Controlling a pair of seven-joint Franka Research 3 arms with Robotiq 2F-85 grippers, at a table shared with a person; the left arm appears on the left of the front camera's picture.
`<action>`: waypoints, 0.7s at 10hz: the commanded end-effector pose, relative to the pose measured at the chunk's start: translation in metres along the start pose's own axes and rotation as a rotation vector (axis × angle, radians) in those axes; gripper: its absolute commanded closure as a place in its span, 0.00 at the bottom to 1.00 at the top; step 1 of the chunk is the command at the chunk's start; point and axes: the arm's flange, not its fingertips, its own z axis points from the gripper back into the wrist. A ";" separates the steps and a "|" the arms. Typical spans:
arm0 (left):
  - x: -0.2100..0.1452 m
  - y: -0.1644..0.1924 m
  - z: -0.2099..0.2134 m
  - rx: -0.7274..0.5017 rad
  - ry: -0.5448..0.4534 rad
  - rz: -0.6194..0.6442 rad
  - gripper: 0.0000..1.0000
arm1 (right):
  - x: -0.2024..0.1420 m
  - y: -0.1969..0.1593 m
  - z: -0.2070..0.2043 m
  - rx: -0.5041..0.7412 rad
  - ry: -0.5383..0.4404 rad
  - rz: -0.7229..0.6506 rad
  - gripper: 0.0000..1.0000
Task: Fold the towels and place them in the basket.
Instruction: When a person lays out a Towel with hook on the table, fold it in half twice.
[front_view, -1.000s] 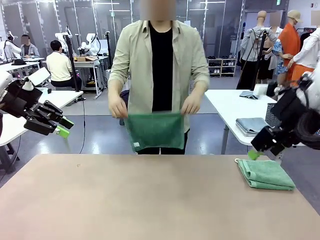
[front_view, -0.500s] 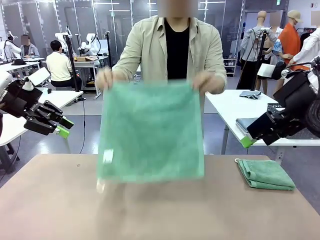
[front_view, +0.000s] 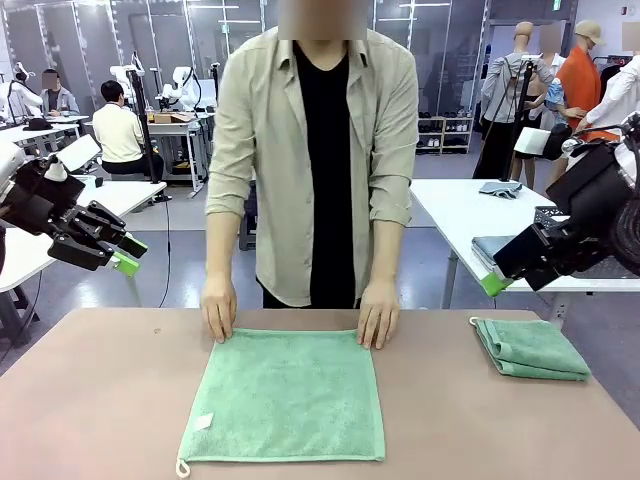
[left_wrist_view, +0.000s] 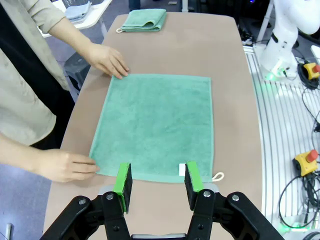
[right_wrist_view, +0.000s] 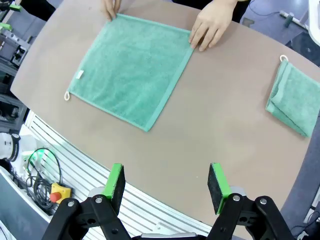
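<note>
A mint-green towel (front_view: 285, 395) (left_wrist_view: 155, 125) (right_wrist_view: 130, 70) lies spread flat in the middle of the table, its loop (front_view: 182, 467) at the near left corner. The person's hands (front_view: 218, 318) (front_view: 378, 320) press on its far corners. A second towel (front_view: 530, 348) (left_wrist_view: 145, 20) (right_wrist_view: 295, 100) lies folded at the right. My left gripper (front_view: 125, 255) (left_wrist_view: 157, 182) hangs open above the table's left side, nothing between its pads. My right gripper (front_view: 492, 283) (right_wrist_view: 167, 182) hovers open over the right side, above the folded towel. A bit of the basket's dark mesh (front_view: 546, 214) peeks out behind my right arm.
A white side table (front_view: 455, 205) stands behind on the right with grey-blue folded cloths (front_view: 500, 248) on it. The person stands at the far edge of the table. Bare tabletop lies between the two towels and to the left of the spread one.
The person shook the towel open in the air and laid it flat on the table. My right gripper rose slightly early on, then held still. The left arm has not moved.
</note>
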 end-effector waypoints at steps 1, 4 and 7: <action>0.001 -0.001 0.000 0.005 -0.015 -0.005 0.44 | 0.000 -0.001 0.000 0.001 -0.001 -0.002 0.17; 0.000 0.000 0.000 0.000 0.000 0.000 0.44 | 0.000 0.000 0.000 0.000 0.000 0.000 0.16; 0.046 0.013 -0.043 -0.054 0.248 0.002 0.44 | 0.039 0.030 -0.029 -0.084 0.226 0.248 0.16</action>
